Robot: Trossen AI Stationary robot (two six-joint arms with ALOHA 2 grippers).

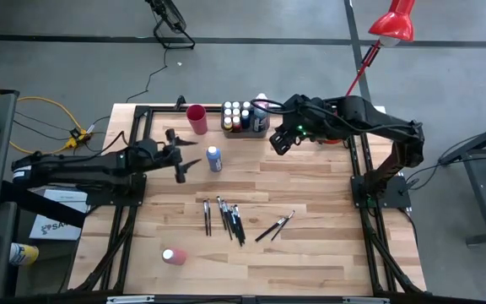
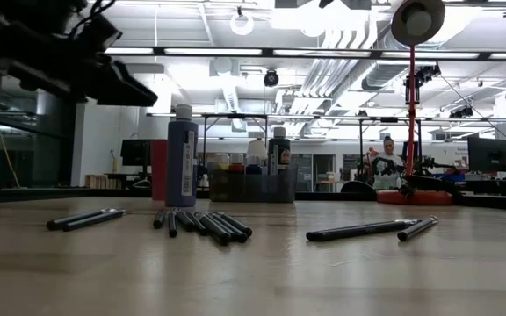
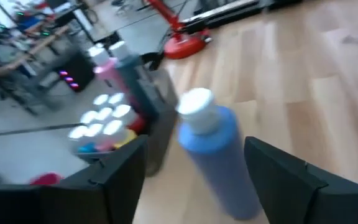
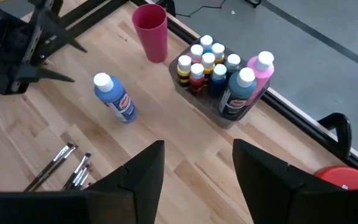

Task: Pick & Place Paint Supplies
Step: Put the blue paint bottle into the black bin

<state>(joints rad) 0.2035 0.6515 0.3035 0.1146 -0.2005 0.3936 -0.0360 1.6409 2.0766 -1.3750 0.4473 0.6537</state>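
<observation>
Nearest the table's front edge, a pink bottle [image 1: 173, 256] stands alone on the wood, well apart from everything else. Behind it lie the thin dark-handled paintbrushes [image 1: 224, 218] — a loose cluster of several, with two more brushes [image 1: 275, 226] angled to one side. Farther back stands the blue bottle [image 1: 214, 159]: upright, pale cap, a label on its side. My left gripper [image 1: 180, 158] sits just beside it, fingers [image 3: 114, 180] spread with the bottle still beyond their tips. Beyond, at the table's far edge, the grey tray [image 4: 199, 99] holds small bottles packed together, two taller ones — teal and pink — at one end; the red cup [image 1: 197, 118] stands just beside it. My right gripper [image 1: 280, 141] hangs near the tray, fingers apart, holding nothing.
</observation>
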